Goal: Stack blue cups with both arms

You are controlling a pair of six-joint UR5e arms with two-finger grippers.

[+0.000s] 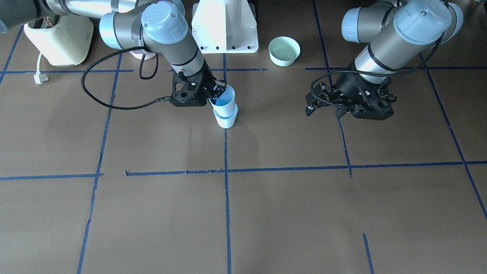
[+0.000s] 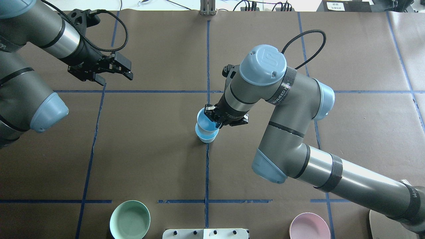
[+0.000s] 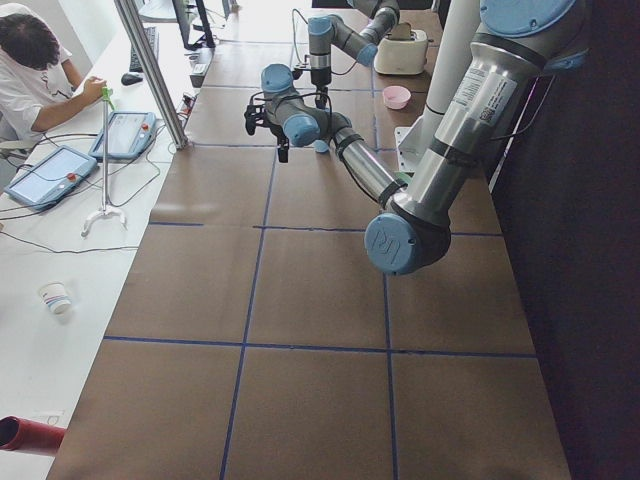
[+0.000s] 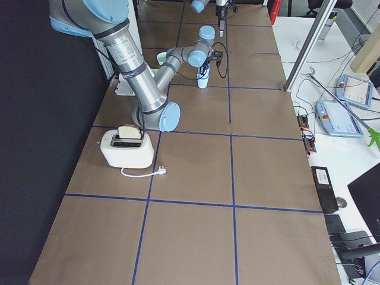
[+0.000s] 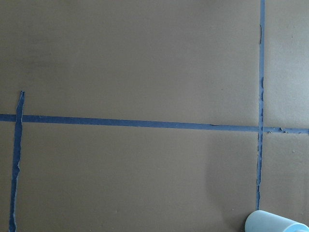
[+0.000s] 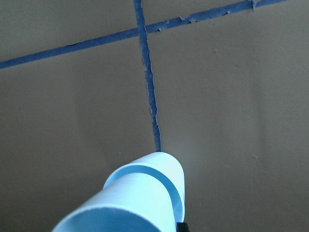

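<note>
Two pale blue cups stand at mid-table, the upper cup (image 1: 225,98) nested partway and slightly tilted in the lower cup (image 1: 226,118). My right gripper (image 1: 215,93) is shut on the upper cup's rim, one finger inside and one outside. In the overhead view the upper cup (image 2: 204,120) sits in the lower cup (image 2: 208,136) under my right gripper (image 2: 214,120). The right wrist view shows the held cup (image 6: 125,208) in the lower one (image 6: 166,164). My left gripper (image 2: 114,77) is open and empty, well off to the side; it also shows in the front view (image 1: 323,107).
A mint-green bowl (image 2: 129,219) and a pink bowl (image 2: 309,226) sit near the white pedestal base (image 1: 225,26). A cream toaster (image 1: 59,38) with a loose plug (image 1: 40,78) stands by the right arm's base. Blue tape lines cross the brown table.
</note>
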